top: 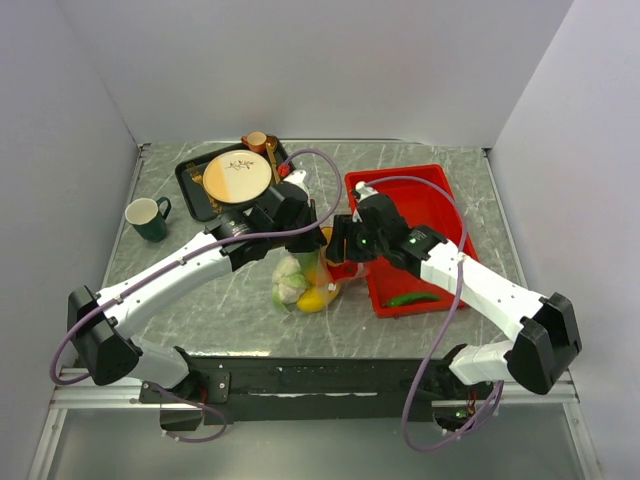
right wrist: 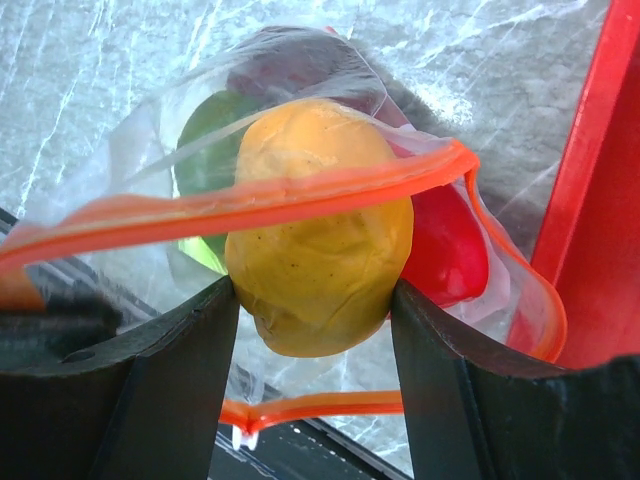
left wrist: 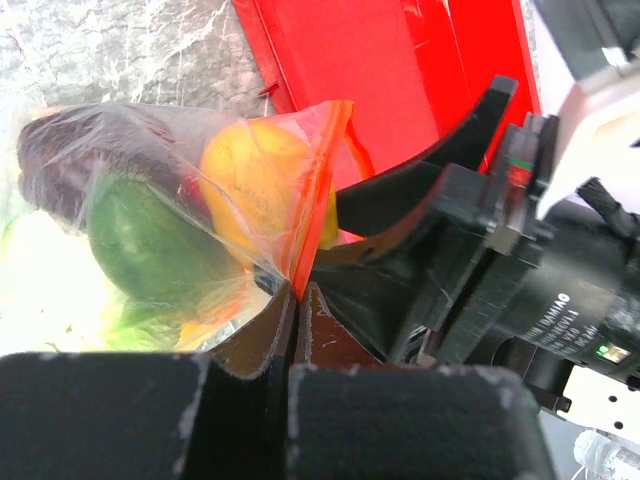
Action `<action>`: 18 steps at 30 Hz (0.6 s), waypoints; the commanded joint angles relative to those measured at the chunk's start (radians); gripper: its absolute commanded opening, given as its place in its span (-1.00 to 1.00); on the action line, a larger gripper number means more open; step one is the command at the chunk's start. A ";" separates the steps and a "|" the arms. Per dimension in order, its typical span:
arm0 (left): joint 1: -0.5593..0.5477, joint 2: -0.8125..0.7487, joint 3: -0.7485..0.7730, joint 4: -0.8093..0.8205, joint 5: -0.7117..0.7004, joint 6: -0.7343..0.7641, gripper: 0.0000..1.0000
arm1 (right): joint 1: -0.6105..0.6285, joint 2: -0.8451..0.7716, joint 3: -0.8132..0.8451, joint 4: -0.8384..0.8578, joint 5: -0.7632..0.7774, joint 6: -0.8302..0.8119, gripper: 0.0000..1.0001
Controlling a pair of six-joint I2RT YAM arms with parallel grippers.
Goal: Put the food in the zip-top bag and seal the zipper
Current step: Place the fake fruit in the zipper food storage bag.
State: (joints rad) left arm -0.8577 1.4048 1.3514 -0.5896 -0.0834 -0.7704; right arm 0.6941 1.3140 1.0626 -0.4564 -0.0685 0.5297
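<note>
The zip-top bag [top: 297, 280] lies between the arms, its mouth lifted toward the red tray. My left gripper [left wrist: 293, 300] is shut on the orange-red zipper [left wrist: 318, 190] at the mouth's edge and holds it up. My right gripper [right wrist: 315, 290] is shut on the orange [right wrist: 318, 250], which sits in the bag's mouth between the two zipper strips [right wrist: 250, 200]. Inside the bag I see a red pepper [right wrist: 445, 245], a green fruit [right wrist: 205, 140], a dark purple fruit [left wrist: 70, 150], the cauliflower [top: 289, 284] and a yellow mango [top: 316, 299]. The white slider [right wrist: 238, 436] hangs at the lower strip's end.
The red tray [top: 420, 200] stands to the right with a green chili [top: 412, 298] at its near end. A beige plate [top: 238, 175] rests on a black tray [top: 192, 180] at the back left. Left of it stands a green mug [top: 150, 217].
</note>
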 commanded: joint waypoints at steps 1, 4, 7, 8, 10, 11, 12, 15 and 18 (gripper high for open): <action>0.000 -0.024 0.015 0.013 0.020 0.011 -0.99 | 0.004 0.025 0.056 0.041 -0.004 -0.020 0.07; 0.000 -0.030 0.020 0.013 0.022 0.014 -0.99 | 0.005 0.022 0.050 0.050 -0.016 -0.025 0.17; 0.000 -0.035 0.029 -0.006 0.001 0.019 -0.98 | 0.005 -0.016 0.034 0.068 -0.011 -0.023 0.61; 0.000 -0.038 0.029 -0.009 -0.004 0.019 -0.98 | 0.005 -0.025 0.028 0.074 -0.008 -0.022 0.67; 0.000 -0.041 0.025 -0.004 -0.007 0.017 -0.97 | 0.005 -0.056 0.023 0.084 -0.017 -0.019 0.86; 0.000 -0.040 0.026 -0.006 -0.009 0.014 -0.96 | 0.007 -0.065 0.022 0.084 -0.024 -0.020 0.88; 0.000 -0.041 0.023 -0.004 -0.006 0.013 -0.98 | 0.005 -0.087 0.022 0.093 -0.031 -0.020 0.89; 0.000 -0.044 0.025 -0.007 -0.010 0.010 -0.99 | 0.005 -0.148 0.002 0.102 0.002 -0.008 0.97; 0.000 -0.053 0.023 -0.012 -0.027 0.005 -0.97 | 0.002 -0.194 -0.015 0.058 0.096 0.004 1.00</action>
State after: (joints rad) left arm -0.8577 1.3884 1.3514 -0.6197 -0.0860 -0.7708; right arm 0.6933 1.2148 1.0542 -0.4206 -0.0425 0.5190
